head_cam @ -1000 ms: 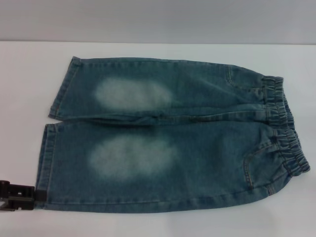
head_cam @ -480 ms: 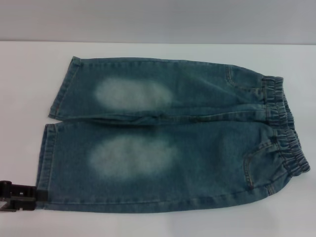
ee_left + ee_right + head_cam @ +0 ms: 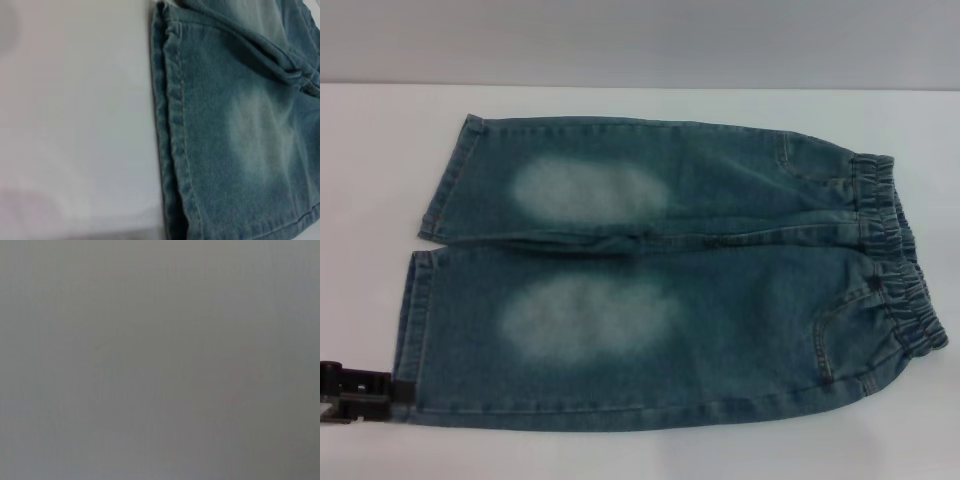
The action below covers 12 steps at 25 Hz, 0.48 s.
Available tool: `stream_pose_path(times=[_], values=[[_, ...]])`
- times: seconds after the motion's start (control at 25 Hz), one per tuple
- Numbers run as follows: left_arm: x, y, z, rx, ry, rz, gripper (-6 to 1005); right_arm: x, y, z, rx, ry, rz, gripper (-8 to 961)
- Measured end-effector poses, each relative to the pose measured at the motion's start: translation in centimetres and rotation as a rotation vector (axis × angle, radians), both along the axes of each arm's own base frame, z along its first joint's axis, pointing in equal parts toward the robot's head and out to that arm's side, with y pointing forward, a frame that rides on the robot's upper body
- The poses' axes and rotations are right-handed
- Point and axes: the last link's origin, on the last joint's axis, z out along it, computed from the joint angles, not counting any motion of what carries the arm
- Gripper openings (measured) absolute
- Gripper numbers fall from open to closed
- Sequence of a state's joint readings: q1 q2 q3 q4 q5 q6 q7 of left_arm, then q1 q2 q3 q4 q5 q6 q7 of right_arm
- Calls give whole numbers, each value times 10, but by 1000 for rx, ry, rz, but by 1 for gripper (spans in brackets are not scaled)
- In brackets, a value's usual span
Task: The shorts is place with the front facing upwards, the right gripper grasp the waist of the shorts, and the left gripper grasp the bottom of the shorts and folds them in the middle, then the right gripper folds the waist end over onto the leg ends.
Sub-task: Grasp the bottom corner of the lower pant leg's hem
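The shorts [image 3: 660, 280] lie flat and spread out on the white table [image 3: 360, 200], front up, with two pale oval patches. The waist of the shorts [image 3: 895, 260], a ruffled elastic band, is at the right end. The bottom of the shorts [image 3: 415, 320], two straight stitched leg hems, is at the left end. My left gripper [image 3: 398, 392] sits low at the near left corner, its tip against the near leg's hem. In the left wrist view that hem [image 3: 172, 130] runs beside bare table [image 3: 75, 125]. The right gripper is out of view; its wrist view shows only plain grey.
White table surface surrounds the shorts on the left, front and right. A grey wall [image 3: 640, 40] rises behind the table's far edge.
The left gripper has shifted very slightly at the near hem corner. The shorts lie as they did before.
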<state>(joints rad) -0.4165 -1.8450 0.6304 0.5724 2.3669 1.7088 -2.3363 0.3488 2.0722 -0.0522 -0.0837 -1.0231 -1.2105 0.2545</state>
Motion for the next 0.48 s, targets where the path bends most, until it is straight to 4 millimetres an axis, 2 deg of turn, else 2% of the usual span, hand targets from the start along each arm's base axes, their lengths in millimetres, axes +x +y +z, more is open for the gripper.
stream_pose_path(times=[0.48], values=[[-2,2,6,9,14,-9,651,-1,0,-1,2,-1,7,549]])
